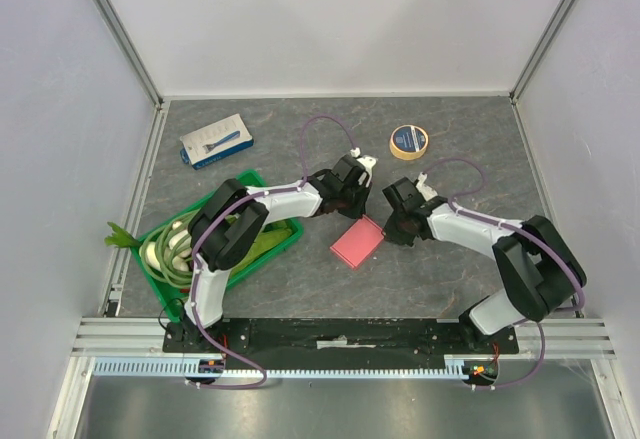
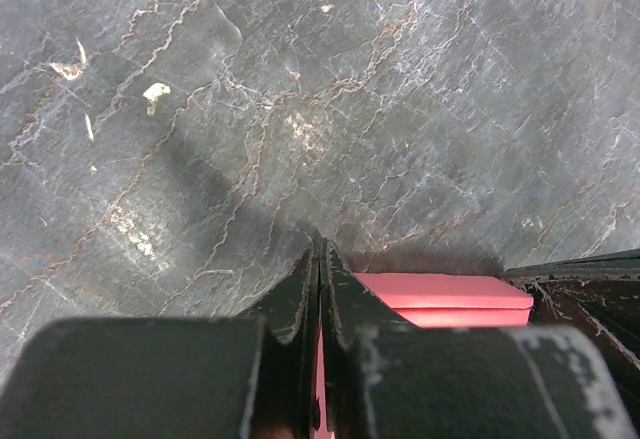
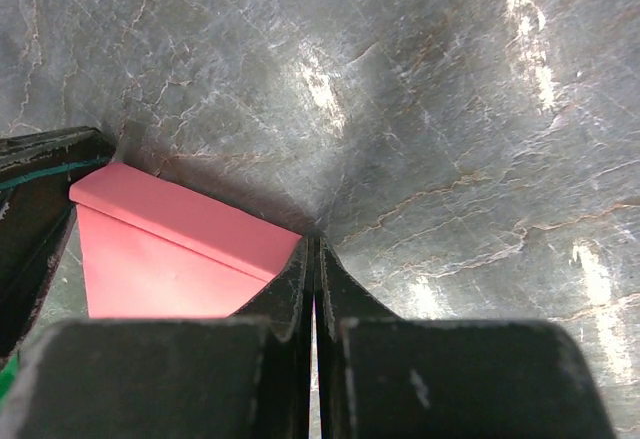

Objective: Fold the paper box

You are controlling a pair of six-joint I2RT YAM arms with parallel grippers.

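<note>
The pink paper box (image 1: 358, 242) lies flat on the dark table between my two grippers. My left gripper (image 1: 355, 211) is at its far edge, and in the left wrist view that gripper (image 2: 320, 247) is shut with a strip of pink card pinched between its fingers; the rest of the box (image 2: 440, 294) lies to the right of them. My right gripper (image 1: 390, 231) is at the box's right corner. In the right wrist view it (image 3: 313, 244) is shut, and the box (image 3: 180, 229) ends against its left finger. Whether card is pinched there does not show.
A green crate (image 1: 285, 242) of vegetables stands at the left under the left arm. A blue-and-white flat package (image 1: 216, 140) lies at the back left, a roll of tape (image 1: 409, 142) at the back right. White walls close in three sides.
</note>
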